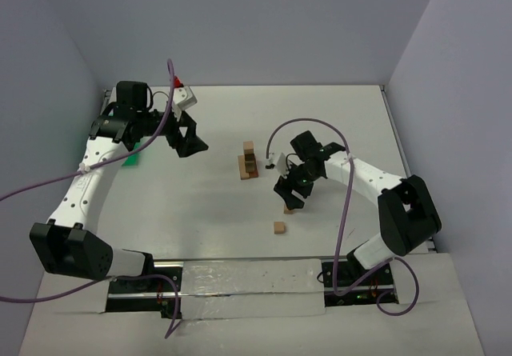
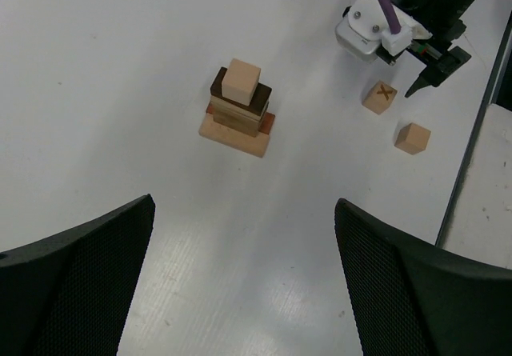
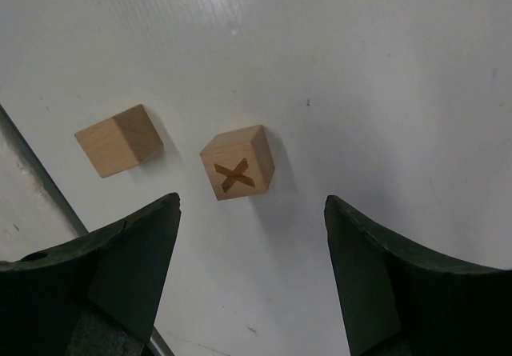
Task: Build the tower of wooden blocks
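The tower (image 1: 249,162) stands mid-table: a wide tan base, darker brown blocks above it and a tan cube on top; it also shows in the left wrist view (image 2: 238,110). A cube marked with an X (image 3: 237,162) lies on the table just beyond my open right gripper (image 3: 252,204), between its fingers' line and apart from them. A plain tan cube (image 3: 120,140) lies to its left. Both cubes show in the top view, the X cube (image 1: 288,209) and the plain cube (image 1: 278,228). My right gripper (image 1: 290,192) hovers over the X cube. My left gripper (image 1: 188,140) is open and empty, left of the tower.
A green tray (image 1: 132,158) shows partly behind the left arm at the table's left edge. A small red object (image 1: 177,82) sits at the back left. Grey walls close the table on three sides. The right arm's purple cable (image 1: 346,212) loops above the table.
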`<state>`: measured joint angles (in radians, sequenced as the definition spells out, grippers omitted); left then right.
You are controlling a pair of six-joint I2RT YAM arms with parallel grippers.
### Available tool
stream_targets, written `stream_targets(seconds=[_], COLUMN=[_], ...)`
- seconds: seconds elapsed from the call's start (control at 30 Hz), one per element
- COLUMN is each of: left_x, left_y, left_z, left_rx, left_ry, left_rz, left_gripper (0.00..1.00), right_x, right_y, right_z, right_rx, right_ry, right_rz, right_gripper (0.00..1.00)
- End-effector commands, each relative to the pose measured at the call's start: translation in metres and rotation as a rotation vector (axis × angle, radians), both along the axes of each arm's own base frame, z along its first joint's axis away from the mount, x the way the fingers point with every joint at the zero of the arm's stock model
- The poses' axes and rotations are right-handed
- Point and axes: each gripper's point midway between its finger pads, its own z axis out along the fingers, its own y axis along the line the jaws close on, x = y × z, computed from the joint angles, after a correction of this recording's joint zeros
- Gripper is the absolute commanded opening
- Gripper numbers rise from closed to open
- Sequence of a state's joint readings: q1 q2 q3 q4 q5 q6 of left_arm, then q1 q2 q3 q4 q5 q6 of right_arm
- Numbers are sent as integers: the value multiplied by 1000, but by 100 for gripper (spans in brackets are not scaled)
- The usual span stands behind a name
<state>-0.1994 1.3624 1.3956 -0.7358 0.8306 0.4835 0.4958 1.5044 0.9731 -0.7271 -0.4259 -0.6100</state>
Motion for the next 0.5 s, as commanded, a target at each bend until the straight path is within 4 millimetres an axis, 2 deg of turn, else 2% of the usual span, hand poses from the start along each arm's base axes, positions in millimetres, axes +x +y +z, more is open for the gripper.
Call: stream_targets(seconds=[0.0,0.23,0.47], left_x=[1,8,11], left_y=[-2,-2,-2], left_z=[9,2,-1], left_rx=[-58,-61,-58], left_ry=[-30,-7,-1], left_rz=[-18,-19,-14], left_gripper=[99,99,99], right_x=[-1,-10,-5], right_y=[5,6,9], right_z=[-10,-26,-28], right_rx=[-24,-56,-48], right_ry=[-50,-64,-125], right_rz=[72,107,121], right_gripper=[79,77,58])
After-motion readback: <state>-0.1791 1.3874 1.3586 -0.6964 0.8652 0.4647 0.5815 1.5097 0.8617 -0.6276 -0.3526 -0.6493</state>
